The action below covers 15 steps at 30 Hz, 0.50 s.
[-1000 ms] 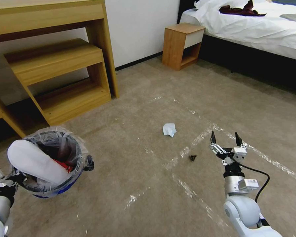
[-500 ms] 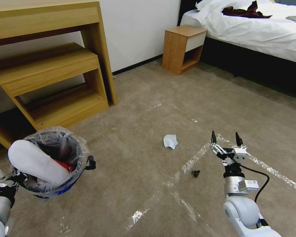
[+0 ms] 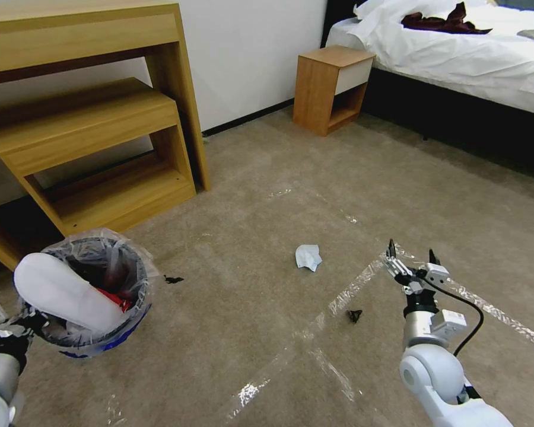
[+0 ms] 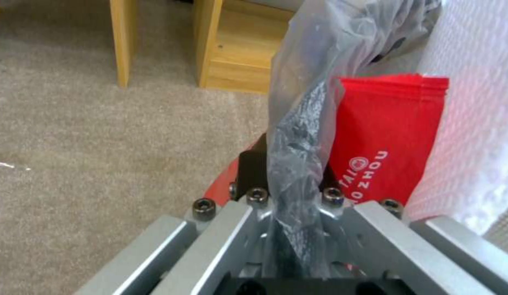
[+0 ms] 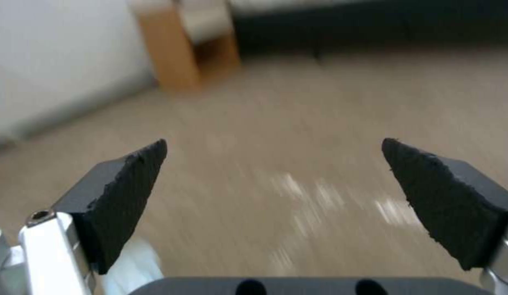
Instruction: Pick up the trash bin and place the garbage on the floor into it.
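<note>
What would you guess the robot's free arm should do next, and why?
Probably reach forward and left, lowering the open right gripper onto the small dark scrap. It lies loose on the carpet just ahead, while the left gripper is shut on the trash bin, already holding a slipper.

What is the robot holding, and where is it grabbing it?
The left gripper clamps the rim of the round red-and-blue plastic-lined trash bin. The right gripper is open, empty.
</note>
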Motion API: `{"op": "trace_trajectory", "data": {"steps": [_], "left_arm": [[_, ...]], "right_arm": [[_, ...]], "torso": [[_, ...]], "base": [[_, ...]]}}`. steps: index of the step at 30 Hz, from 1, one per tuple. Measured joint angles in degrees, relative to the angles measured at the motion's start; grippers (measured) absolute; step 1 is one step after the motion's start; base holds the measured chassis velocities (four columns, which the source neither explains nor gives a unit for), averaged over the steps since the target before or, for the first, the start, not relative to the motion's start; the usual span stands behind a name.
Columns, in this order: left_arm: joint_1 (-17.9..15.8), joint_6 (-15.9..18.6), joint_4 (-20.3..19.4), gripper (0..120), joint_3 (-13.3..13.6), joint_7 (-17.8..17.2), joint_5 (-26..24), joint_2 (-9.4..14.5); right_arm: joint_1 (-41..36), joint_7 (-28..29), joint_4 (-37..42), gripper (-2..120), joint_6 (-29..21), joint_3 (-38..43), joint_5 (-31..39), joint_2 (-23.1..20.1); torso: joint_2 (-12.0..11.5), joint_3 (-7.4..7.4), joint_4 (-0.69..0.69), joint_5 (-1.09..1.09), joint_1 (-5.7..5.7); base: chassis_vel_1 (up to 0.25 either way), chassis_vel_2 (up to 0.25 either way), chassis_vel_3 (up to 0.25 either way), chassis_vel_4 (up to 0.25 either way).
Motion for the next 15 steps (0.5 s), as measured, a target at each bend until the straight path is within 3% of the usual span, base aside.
{"op": "trace_trajectory", "data": {"steps": [1,3,5,15], "left_arm": [[-0.1,0.0,0.1,1,0.1,-0.1,0.0,0.0],[-0.1,0.0,0.2,1,0.1,-0.1,0.0,0.0],[-0.2,0.0,0.5,1,0.2,-0.1,0.0,0.0],[-0.1,-0.2,1.0,1,0.4,-0.1,0.4,-0.4]], "right_arm": [[0.8,4.7,-1.0,100,-5.3,-1.7,5.4,-0.6],[1.2,6.4,-1.5,100,-7.1,-2.3,7.4,-0.7],[3.5,12.9,-3.4,100,-13.4,-5.0,15.3,-0.6],[10.0,18.9,-12.1,100,-18.4,-10.4,23.9,2.7]], "torso": [[0.0,0.00,0.00,0.00,0.00],[0.0,0.00,0.00,0.00,0.00],[0.0,0.00,0.01,0.00,0.00],[0.0,0.01,0.02,0.00,0.00]], "base": [[0.000,0.000,0.000,0.000],[0.000,0.000,0.000,0.000],[0.000,0.000,0.000,0.000],[0.000,0.000,0.000,0.000]]}}
